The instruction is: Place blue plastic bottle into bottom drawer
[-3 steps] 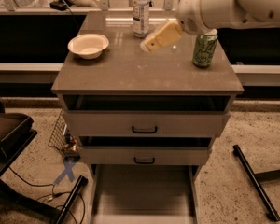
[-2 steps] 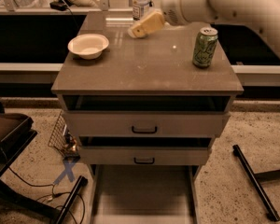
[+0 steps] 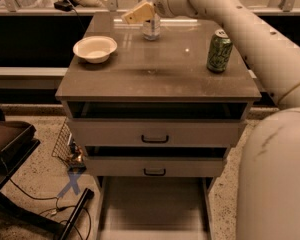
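one hand (image 3: 130,17) has swung leftward across the blue plastic bottle (image 3: 150,29); its grip i cannot tell.

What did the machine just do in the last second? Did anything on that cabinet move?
The gripper swung left and toward the back of the cabinet top, and now overlaps the upper part of the blue plastic bottle. I cannot tell whether it has taken hold. The bottle, green can and white bowl stayed put, and the bottom drawer is still pulled out.
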Robot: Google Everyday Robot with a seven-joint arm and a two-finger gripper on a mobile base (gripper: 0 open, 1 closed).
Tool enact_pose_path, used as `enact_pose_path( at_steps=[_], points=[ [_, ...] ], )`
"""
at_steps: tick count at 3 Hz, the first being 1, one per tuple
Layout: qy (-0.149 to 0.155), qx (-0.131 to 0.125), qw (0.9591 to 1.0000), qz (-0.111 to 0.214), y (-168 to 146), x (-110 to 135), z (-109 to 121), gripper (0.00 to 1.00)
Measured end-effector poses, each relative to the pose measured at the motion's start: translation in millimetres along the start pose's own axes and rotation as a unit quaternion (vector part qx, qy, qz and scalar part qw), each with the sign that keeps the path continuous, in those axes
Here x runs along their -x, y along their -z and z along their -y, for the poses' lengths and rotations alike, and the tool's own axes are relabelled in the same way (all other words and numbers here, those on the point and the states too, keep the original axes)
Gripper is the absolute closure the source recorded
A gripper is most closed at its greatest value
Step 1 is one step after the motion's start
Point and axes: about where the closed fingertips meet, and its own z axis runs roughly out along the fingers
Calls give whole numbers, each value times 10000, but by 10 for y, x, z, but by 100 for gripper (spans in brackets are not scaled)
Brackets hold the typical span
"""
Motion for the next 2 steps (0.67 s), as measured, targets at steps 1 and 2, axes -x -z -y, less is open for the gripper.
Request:
enact_pose_path(
  at_steps=[1, 2],
  points=[
    [-17, -50, 10000, 76, -32, 48, 60, 0],
    [-189, -115, 9996, 183, -122, -36, 55, 0]
  ],
)
